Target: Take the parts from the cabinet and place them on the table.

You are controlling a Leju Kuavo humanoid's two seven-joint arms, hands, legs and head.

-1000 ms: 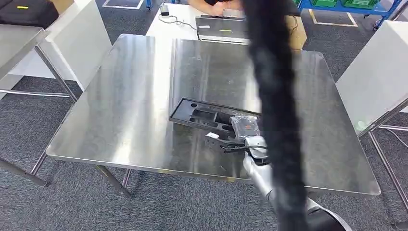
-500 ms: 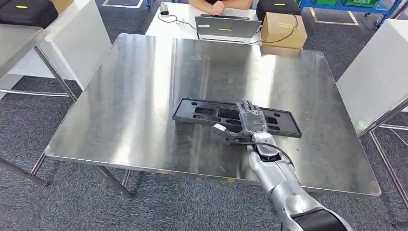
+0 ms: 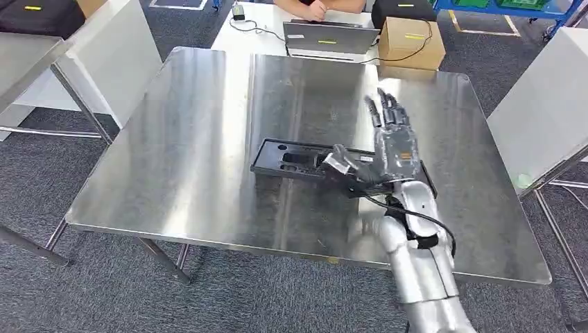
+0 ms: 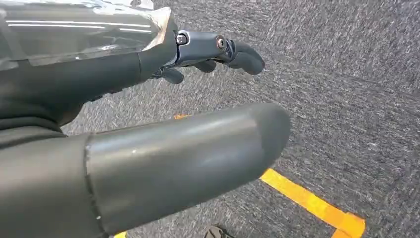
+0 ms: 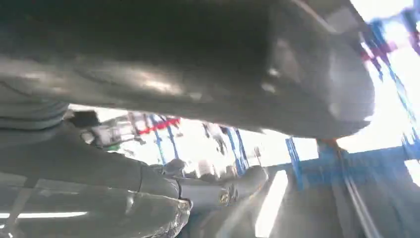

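- On the steel table (image 3: 173, 139), toward its near edge, lies the black part (image 3: 295, 158), a long moulded tray-like piece resting flat on the metal.
- Just above the right end of the black part is the right hand (image 3: 392, 149), lifted off it with fingers (image 3: 385, 111) stretched upward and spread; it holds nothing.
- Beside the table, low over grey carpet and an orange floor line, hangs the left hand (image 4: 148, 114), with its fingers extended and nothing between them.
- Beyond the far edge of the table stand a laptop (image 3: 331, 36) and a cardboard box (image 3: 409, 40), with a person's hand (image 3: 317, 10) near them.
- Judged from this, the placing step for this part is finished and the hand is clearing away.
- The next move likely calls for drawing the right arm back without dragging a finger across the part, then turning to the cabinet for another.
- Against half a second ago: the right hand lay palm-down on the part; it has now risen and opened upward, and the part sits in nearly the same spot.
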